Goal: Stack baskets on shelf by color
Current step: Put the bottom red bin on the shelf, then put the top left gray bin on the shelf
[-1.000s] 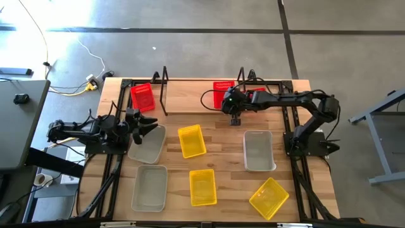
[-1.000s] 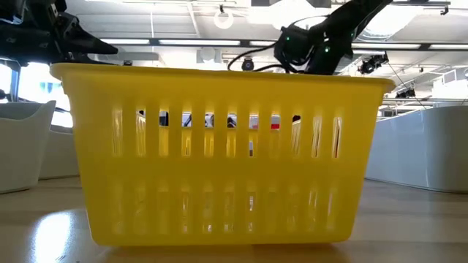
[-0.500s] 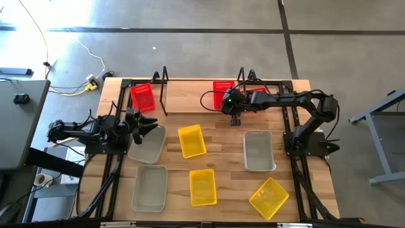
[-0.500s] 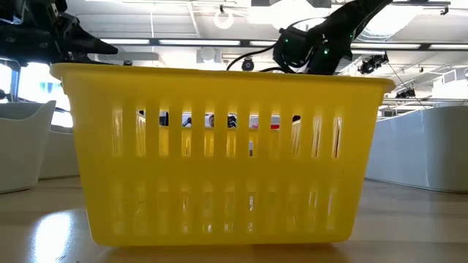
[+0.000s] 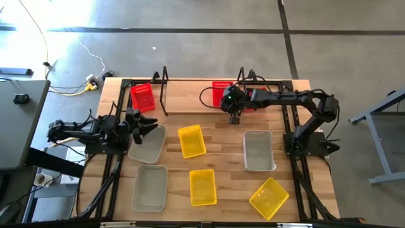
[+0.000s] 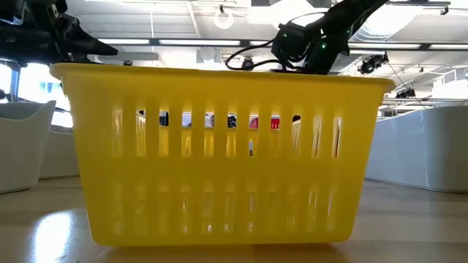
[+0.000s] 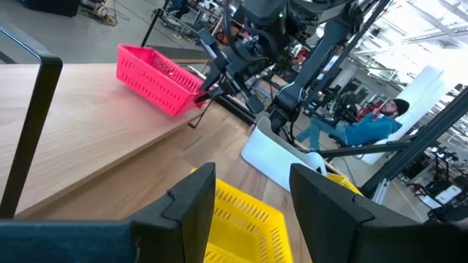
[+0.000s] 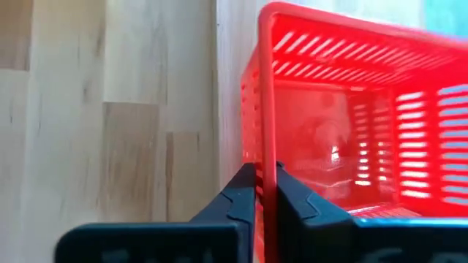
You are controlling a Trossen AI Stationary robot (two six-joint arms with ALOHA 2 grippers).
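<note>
At the left edge of the tabletop point(image 5: 171, 123) the left gripper point(image 5: 150, 126) waits with its jaws spread and nothing between them, above the far end of a grey-white basket point(image 5: 147, 143) whose long axis runs front to back. A second grey-white basket point(image 5: 150, 187) lies nearer the front edge, lined up the same way. At the back left a red basket point(image 5: 143, 97) sits left of the shelf point(image 5: 164, 88), beside a black upright rod, its long axis front to back and slightly turned. In the middle, one yellow basket point(image 5: 192, 140) lies a little skewed, and another yellow basket point(image 5: 202, 187) lies squarely in front of it, both open side up and lengthwise front to back. The low view is almost filled by a yellow basket's slotted wall, which hides most of the tabletop behind it; only slivers of red show through the slots. Farther right, the right gripper point(image 5: 233, 105) is at the back of the tabletop, its jaws pinching the rim of a red basket point(image 5: 221, 93) at the shelf's right part; the right wrist view shows the thin wall caught between the two fingers. The arm covers much of this basket from above, and more red just to its right is too hidden to make out. A third grey-white basket point(image 5: 259, 150) lies lengthwise front to back on the right, and a third yellow basket point(image 5: 269, 197) sits diagonally at the front right corner.
</note>
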